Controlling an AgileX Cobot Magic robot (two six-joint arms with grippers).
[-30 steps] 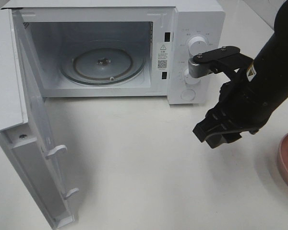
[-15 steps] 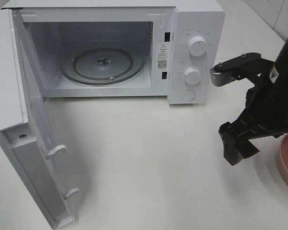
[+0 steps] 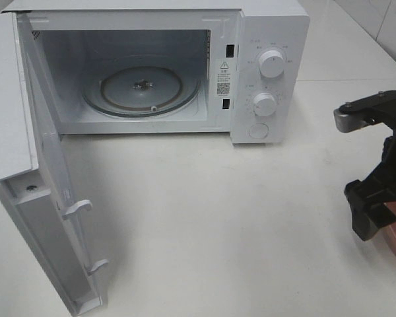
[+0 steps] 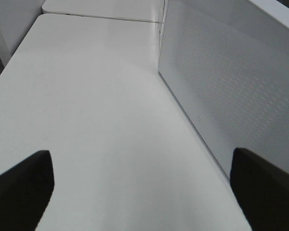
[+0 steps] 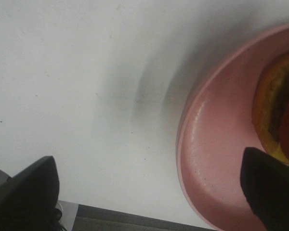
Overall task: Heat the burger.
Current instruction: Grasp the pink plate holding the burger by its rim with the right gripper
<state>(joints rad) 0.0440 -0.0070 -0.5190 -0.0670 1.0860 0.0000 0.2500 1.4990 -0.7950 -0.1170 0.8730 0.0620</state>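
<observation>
Right fingers (image 5: pixel 26 190): spread wide, nothing gripped. Between them, bare white worktop (image 5: pixel 86 72) and the rim of the pink plate (image 5: pixel 216 144), which reaches into the gap from one finger's side.

Burger (image 5: pixel 270 96): on that plate, close beside the finger on the plate side, not touched. Only its edge shows (bun, dark layer, a bit of green); the rest is out of frame.

Left fingers (image 4: pixel 21 187): also spread wide, empty, only worktop between them. White dotted panel (image 4: pixel 221 86) stands upright just beyond one finger.

Farther from the right fingers, well apart across open worktop: microwave (image 3: pixel 270 39), door (image 3: pixel 26 165) swung fully open, glass turntable (image 3: pixel 142 86) bare.
</observation>
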